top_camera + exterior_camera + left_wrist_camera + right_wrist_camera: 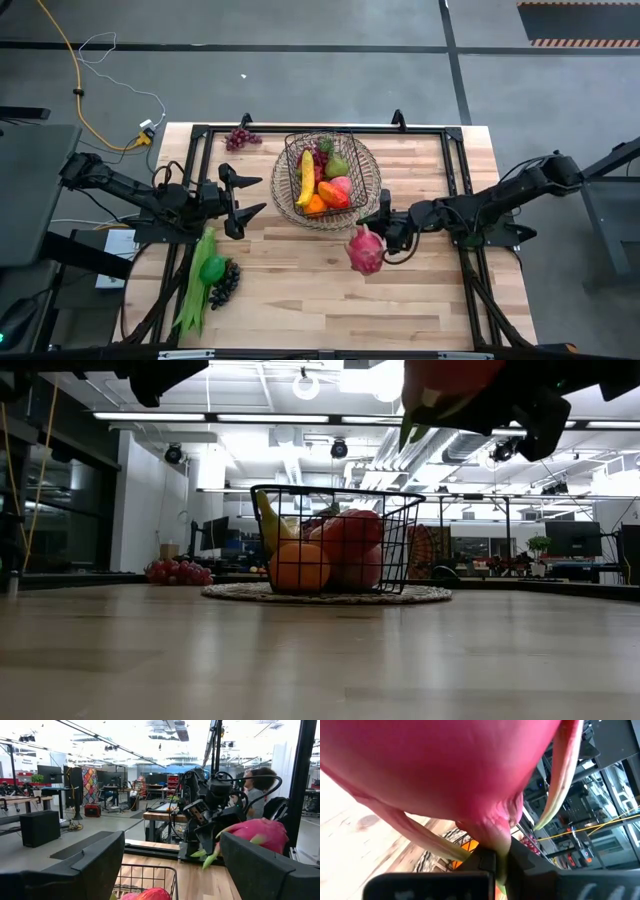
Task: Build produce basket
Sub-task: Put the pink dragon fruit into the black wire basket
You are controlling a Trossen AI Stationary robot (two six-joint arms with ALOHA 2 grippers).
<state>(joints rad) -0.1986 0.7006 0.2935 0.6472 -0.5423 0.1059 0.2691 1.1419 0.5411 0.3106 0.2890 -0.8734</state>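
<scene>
Wooden table [400,290] — right pincer [381,238] clamps dragon fruit [365,250], fingertips hidden.

Evenly lit workshop scene, bright overhead lights.
Ceiling strip lights [200,416] glare above the basket [335,540]; the dragon fruit [445,775] fills the right wrist view, blurred.

Counts on the bench [420,300]: one basket, one tray, two arms, and assorted produce.

One wire basket [322,172] stands on one round woven tray [372,190] and holds one banana [306,178], one orange [315,204], one pear [337,165], two reddish fruits [337,189] and one grape cluster [319,157]. Outside it there are two more grape bunches [241,138] [224,284], one dragon fruit [366,250], one green pepper [212,268] and one bundle of long beans [192,295]. Two pincers show [243,200] [383,236], and one person [256,787] is in the room behind.
</scene>
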